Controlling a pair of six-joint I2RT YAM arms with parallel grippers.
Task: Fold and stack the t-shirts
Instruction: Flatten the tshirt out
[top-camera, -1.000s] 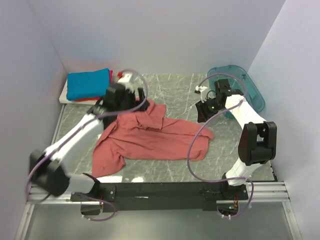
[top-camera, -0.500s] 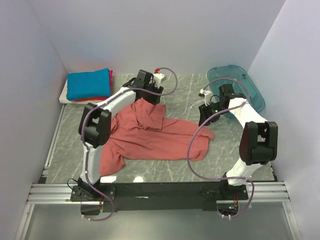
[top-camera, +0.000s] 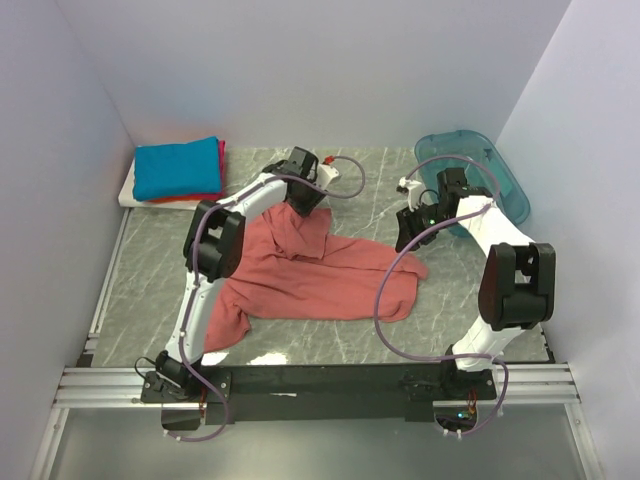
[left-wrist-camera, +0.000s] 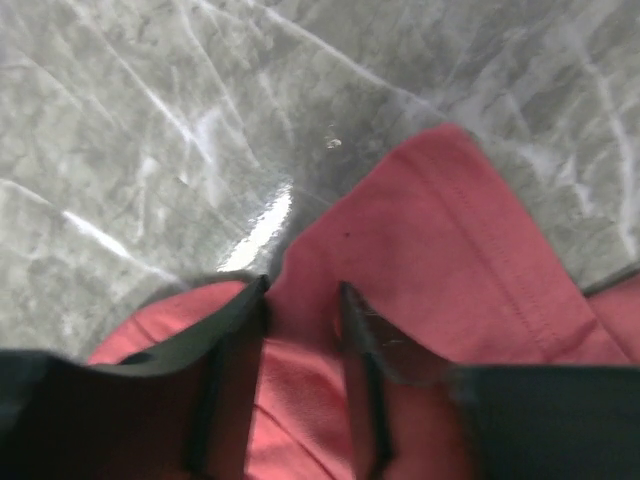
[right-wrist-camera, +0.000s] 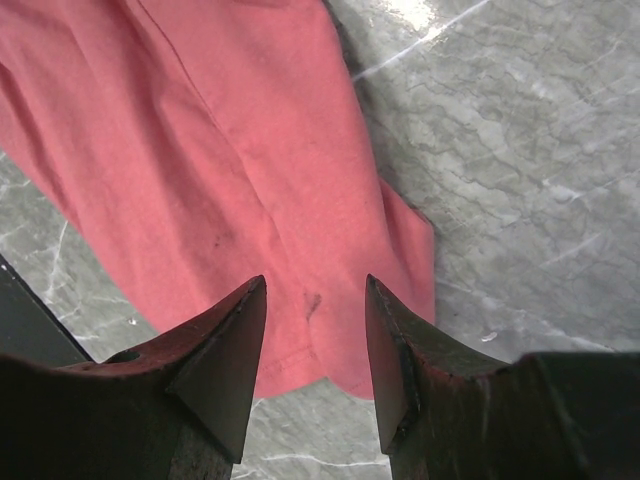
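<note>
The large salmon-pink t-shirt (top-camera: 310, 275) lies crumpled in the middle of the marble table. My left gripper (top-camera: 305, 203) reaches over its far edge. In the left wrist view the left gripper (left-wrist-camera: 302, 290) is closing on a raised fold of the pink cloth (left-wrist-camera: 430, 240). My right gripper (top-camera: 406, 235) hovers open over the shirt's right corner. In the right wrist view the right gripper (right-wrist-camera: 315, 285) stands above the shirt's hem (right-wrist-camera: 200, 130), holding nothing. A folded bright blue shirt (top-camera: 178, 168) tops a stack at the far left, over a red one (top-camera: 222, 150) and a white one (top-camera: 128, 192).
A translucent teal plastic bin (top-camera: 500, 175) stands at the far right, behind the right arm. Walls close in the table on the left, back and right. Bare marble (top-camera: 370, 190) lies between the two grippers.
The left arm has come down to the shirt's far edge and is closing on a fold there. The right gripper has barely moved.
</note>
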